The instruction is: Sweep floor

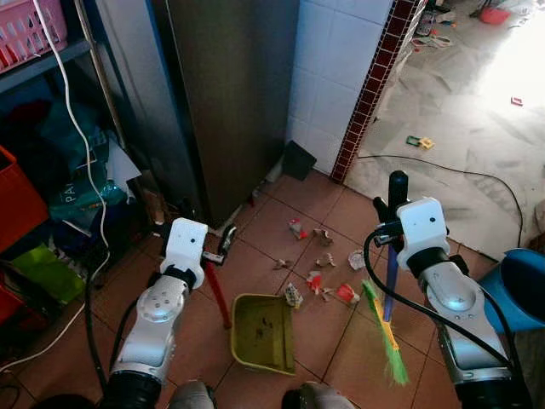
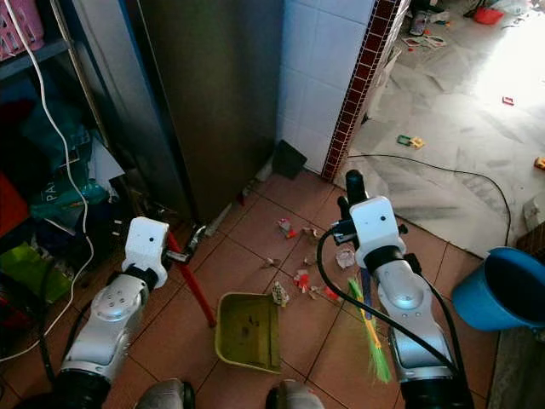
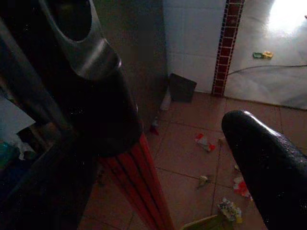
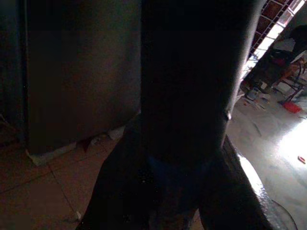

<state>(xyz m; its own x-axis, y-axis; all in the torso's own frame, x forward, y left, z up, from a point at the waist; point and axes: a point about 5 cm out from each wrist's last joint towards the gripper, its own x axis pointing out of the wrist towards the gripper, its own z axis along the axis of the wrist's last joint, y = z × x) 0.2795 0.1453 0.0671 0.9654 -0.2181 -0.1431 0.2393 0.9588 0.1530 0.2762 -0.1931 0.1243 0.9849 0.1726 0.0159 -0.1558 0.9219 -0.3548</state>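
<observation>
Brown floor tiles (image 1: 255,247) run from a tall grey metal cabinet (image 1: 230,94) and a white tiled wall corner (image 1: 328,77) out to a paler shiny floor. Small scraps of torn paper and wrappers (image 1: 319,285) are scattered on the tiles, close to the mouth of a yellow-green plastic dustpan (image 1: 262,332). A long red handle (image 1: 218,294) rises from the dustpan, and near its top is the left gripper (image 1: 223,243), whose black fingers are open. A broom with a blue stick and green and yellow bristles (image 1: 387,328) is held by the right gripper (image 1: 393,209), whose fingers are wrapped tight on the dark top of the stick. The bristles rest on the tiles just beside the scraps, on the side away from the dustpan. A blue plastic bucket (image 1: 519,290) stands at the far right. It looks like the scraps are about to be pushed into the pan. This would be done best if the pan's lip is kept flat on the tiles and held steady, and the bristles are dragged in short, soft strokes toward it, so that nothing is flicked past the pan or under the cabinet.
</observation>
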